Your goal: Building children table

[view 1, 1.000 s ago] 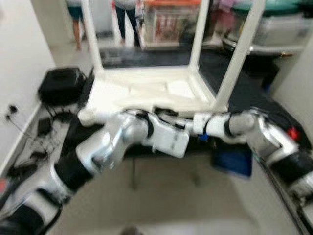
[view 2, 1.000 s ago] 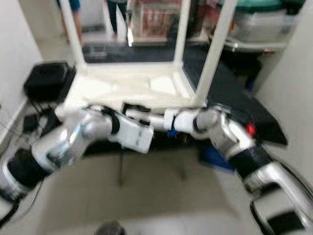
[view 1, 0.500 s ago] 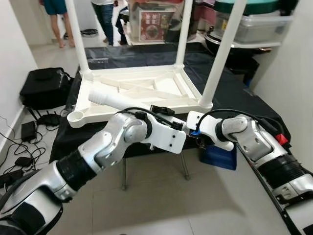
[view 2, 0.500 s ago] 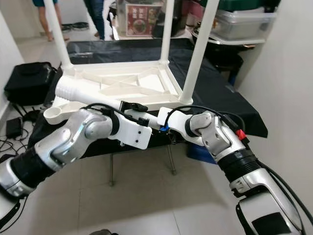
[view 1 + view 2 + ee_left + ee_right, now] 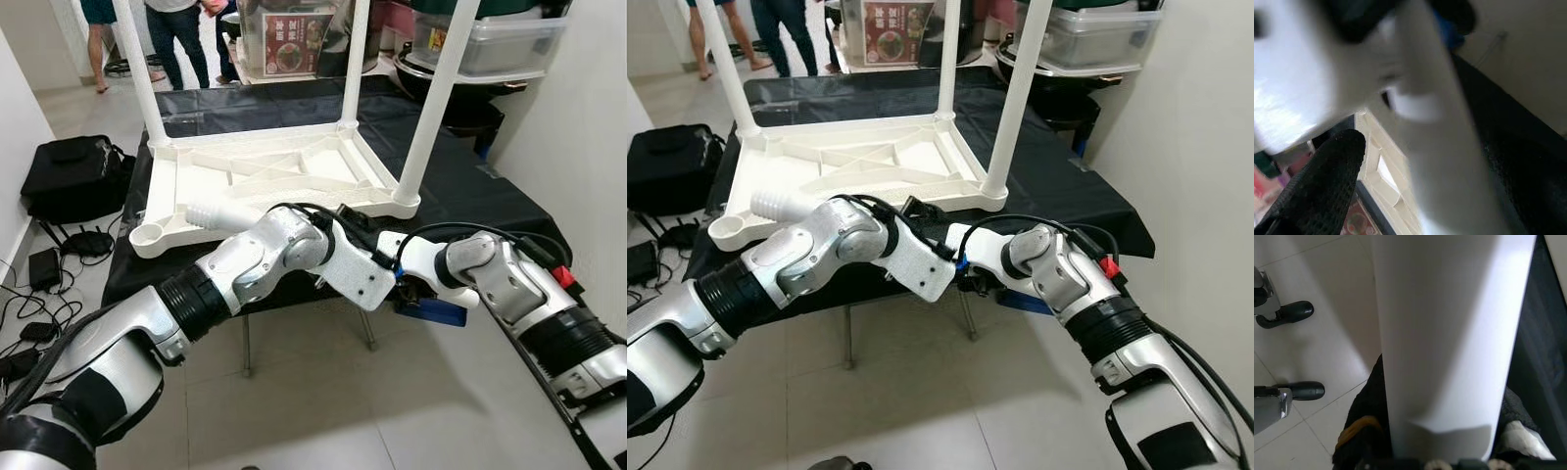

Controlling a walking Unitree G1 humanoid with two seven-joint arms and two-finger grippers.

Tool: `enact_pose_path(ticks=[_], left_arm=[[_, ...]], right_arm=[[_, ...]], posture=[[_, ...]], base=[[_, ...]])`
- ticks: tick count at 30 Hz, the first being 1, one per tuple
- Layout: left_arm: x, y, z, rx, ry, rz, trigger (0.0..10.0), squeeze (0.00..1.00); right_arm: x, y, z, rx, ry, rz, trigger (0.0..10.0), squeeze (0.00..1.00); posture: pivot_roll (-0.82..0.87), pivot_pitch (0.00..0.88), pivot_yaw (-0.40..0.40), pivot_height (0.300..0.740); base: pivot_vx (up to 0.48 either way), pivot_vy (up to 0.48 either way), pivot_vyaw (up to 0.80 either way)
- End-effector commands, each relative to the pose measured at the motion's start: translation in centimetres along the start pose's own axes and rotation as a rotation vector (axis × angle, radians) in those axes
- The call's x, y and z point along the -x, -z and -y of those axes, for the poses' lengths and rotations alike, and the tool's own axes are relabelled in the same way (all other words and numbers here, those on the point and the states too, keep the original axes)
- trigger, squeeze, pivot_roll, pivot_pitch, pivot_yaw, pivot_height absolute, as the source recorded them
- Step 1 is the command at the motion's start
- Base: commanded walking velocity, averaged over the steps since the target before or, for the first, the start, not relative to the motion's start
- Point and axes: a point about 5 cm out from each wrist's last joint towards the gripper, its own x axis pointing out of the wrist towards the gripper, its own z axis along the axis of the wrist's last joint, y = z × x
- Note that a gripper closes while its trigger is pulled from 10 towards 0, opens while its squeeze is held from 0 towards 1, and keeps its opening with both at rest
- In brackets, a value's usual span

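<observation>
Right wrist view: right gripper [image 5: 1440, 450] clamped around white table leg [image 5: 1444, 333]; left gripper's opening unclear.

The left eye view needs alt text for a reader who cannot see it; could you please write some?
Both silver robot arms meet at a loose white table leg held over an upside-down white children's table. The table rests on a black-covered stand with three legs already fitted upright. People's legs show behind.

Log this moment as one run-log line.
stage: fourth leg | top: inverted, three legs on | leg: held by right gripper only, threaded end near empty socket | seated: no
</observation>
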Motion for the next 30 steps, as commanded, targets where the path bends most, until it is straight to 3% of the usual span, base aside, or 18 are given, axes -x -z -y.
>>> enact_pose_path(ticks=[1,10,17,18,19,20,30], left_arm=[[-0.1,0.7,1.5,-0.008,0.075,-0.026,10.0,0.00],[-0.2,2.1,3.6,-0.016,0.203,-0.071,10.0,0.00],[-0.5,4.0,4.5,-0.008,0.246,-0.179,10.0,0.00],[-0.4,5.0,4.7,0.000,0.255,-0.253,8.5,0.00],[-0.4,5.0,4.7,0.000,0.255,-0.253,8.5,0.00],[0.0,6.6,4.9,0.020,0.268,-0.355,10.0,0.00],[0.3,7.5,5.9,0.003,0.338,-0.423,10.0,0.00]], right_arm=[[0.2,-0.8,0.0,0.030,0.000,0.030,0.0,0.00],[0.2,-1.4,0.2,0.031,0.018,0.047,0.0,0.00],[0.4,-1.7,0.5,0.034,0.029,0.054,0.0,0.00],[0.6,-1.8,0.6,0.032,0.030,0.056,0.0,0.00],[0.6,-1.8,0.6,0.032,0.030,0.056,0.0,0.00],[0.8,-2.0,0.9,0.015,0.045,0.073,0.0,0.00],[0.9,-2.1,1.1,0.005,0.050,0.078,0.0,0.00]], posture=[[0.15,0.143,-0.007,0.740],[0.16,0.146,-0.007,0.740],[0.16,0.152,-0.005,0.740],[0.16,0.156,-0.005,0.740],[0.16,0.156,-0.005,0.740],[0.15,0.160,0.000,0.740],[0.15,0.167,-0.005,0.740]], base=[[0.000,0.000,0.00],[0.000,0.000,0.00],[0.000,0.000,0.00],[0.000,0.000,0.00],[0.000,0.000,0.00],[0.000,0.000,0.00],[0.000,0.000,0.00]])
